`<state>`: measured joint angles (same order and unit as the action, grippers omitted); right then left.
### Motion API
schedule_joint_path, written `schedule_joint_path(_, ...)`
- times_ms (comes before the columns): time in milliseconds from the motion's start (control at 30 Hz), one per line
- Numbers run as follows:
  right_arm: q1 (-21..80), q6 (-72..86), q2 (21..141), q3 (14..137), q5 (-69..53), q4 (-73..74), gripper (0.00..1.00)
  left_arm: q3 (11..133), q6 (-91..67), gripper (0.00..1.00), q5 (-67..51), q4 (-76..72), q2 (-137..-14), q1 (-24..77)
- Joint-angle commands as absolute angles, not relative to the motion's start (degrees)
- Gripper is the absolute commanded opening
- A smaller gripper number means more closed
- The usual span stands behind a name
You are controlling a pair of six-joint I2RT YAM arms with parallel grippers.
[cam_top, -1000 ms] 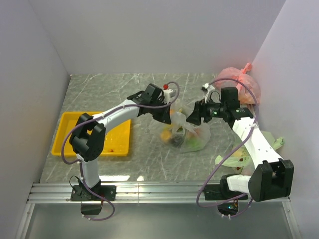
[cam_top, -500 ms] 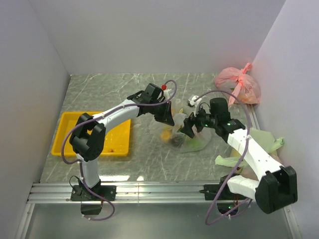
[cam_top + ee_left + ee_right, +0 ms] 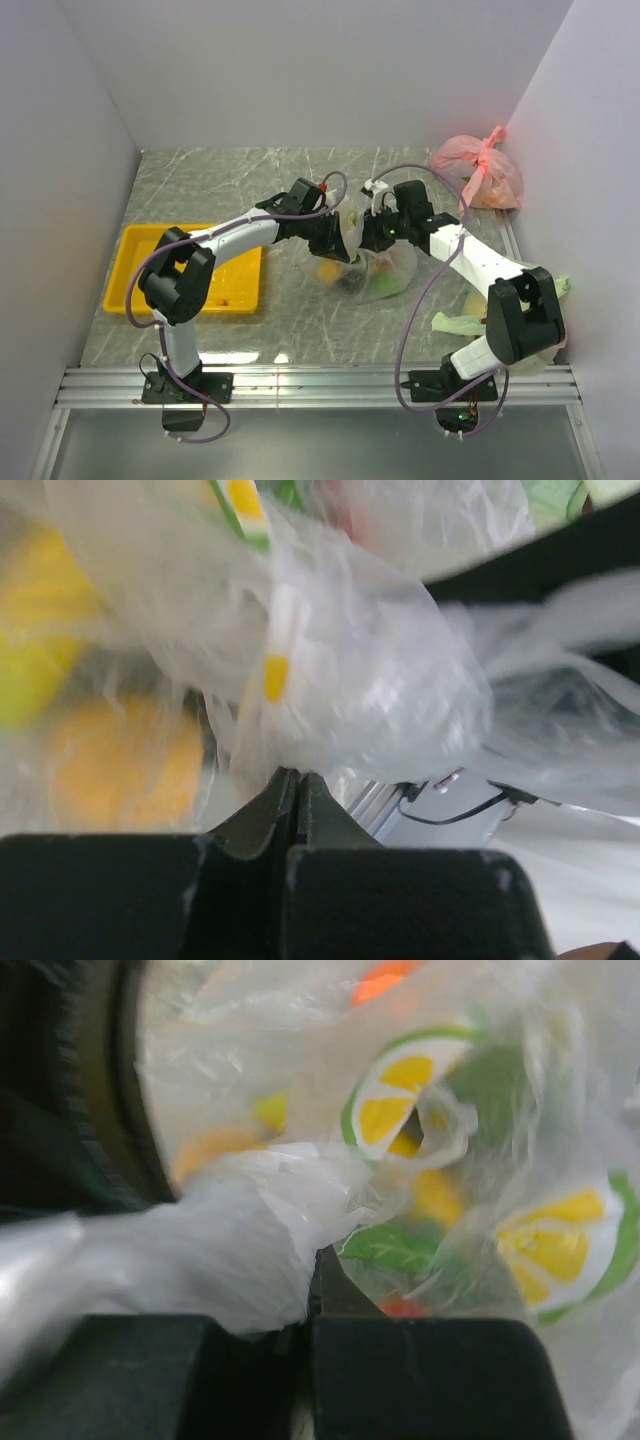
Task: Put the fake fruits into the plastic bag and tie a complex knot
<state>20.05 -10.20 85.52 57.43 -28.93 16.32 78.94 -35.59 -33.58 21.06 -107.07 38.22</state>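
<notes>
The plastic bag point(image 3: 388, 268) lies mid-table, clear film printed with lemon slices, holding the fake fruits point(image 3: 330, 271). My left gripper point(image 3: 344, 247) is at the bag's left top, shut on a gathered fold of its film point(image 3: 350, 680); an orange fruit point(image 3: 120, 770) shows blurred through the film. My right gripper point(image 3: 371, 238) is at the bag's top from the right, shut on a twisted handle end point(image 3: 200, 1250). Through the bag point(image 3: 470, 1140) I see yellow point(image 3: 440, 1195) and red point(image 3: 400, 1306) fruit. The two grippers stand close together over the bag's mouth.
A yellow tray point(image 3: 140, 262) sits at the left. A pink knotted bag point(image 3: 480, 175) rests in the back right corner. Pale green bags point(image 3: 455, 322) lie by the right arm's base, near the right wall.
The right arm has moved a little left to the bag's top, and its jaws went from open to shut on the handle. The left gripper shifted slightly toward it.
</notes>
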Motion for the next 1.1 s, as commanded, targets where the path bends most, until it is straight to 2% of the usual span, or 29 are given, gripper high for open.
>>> schedule_joint_path(0, 18.4, 4.8, 81.1, 59.2, -34.4, 13.3, 0.0, 77.7, -40.4, 0.0, -35.2, 17.2, -104.9, 38.4)
schedule_joint_path(133, 17.6, 24.0, 75.9, 52.2, -39.0, 4.5, 0.0, 76.8, -44.6, 0.0, -33.5, 12.7, -106.0, 37.5)
schedule_joint_path(267, 17.5, 36.8, 73.8, 48.1, -40.6, -2.7, 0.0, 75.4, -47.9, 0.0, -31.2, 9.3, -108.4, 37.2)
schedule_joint_path(533, 17.7, 58.6, 76.6, 41.1, -37.7, -21.9, 0.0, 73.8, -56.4, 0.0, -39.3, -6.9, -113.8, 37.7)
schedule_joint_path(633, 19.0, 60.7, 78.0, 42.3, -36.5, -24.5, 0.02, 72.7, -61.3, 0.0, -44.1, -14.2, -115.0, 36.0)
schedule_joint_path(700, 19.5, 56.2, 77.2, 44.8, -37.3, -20.3, 0.14, 71.5, -62.0, 0.0, -46.6, -16.1, -114.9, 35.2)
schedule_joint_path(733, 19.5, 49.2, 76.7, 48.0, -37.7, -12.9, 0.32, 71.4, -61.0, 0.0, -48.6, -15.8, -114.7, 34.9)
schedule_joint_path(800, 19.6, 41.2, 75.1, 51.0, -38.3, -5.0, 0.5, 71.2, -59.9, 0.0, -49.8, -14.3, -114.3, 34.2)
schedule_joint_path(833, 19.5, 32.5, 74.2, 53.8, -38.0, 3.3, 0.64, 71.1, -59.4, 0.0, -51.1, -14.5, -114.3, 33.8)
schedule_joint_path(900, 19.3, 21.4, 71.2, 55.5, -37.7, 13.5, 0.66, 71.6, -58.5, 0.0, -51.0, -12.8, -114.4, 33.8)
schedule_joint_path(967, 18.5, 15.1, 68.7, 56.9, -38.1, 19.8, 0.78, 71.8, -57.9, 0.0, -50.6, -12.4, -114.4, 33.7)
schedule_joint_path(1067, 15.1, 6.8, 61.9, 58.2, -39.5, 29.5, 0.79, 71.9, -57.5, 0.0, -50.3, -12.0, -114.5, 33.7)
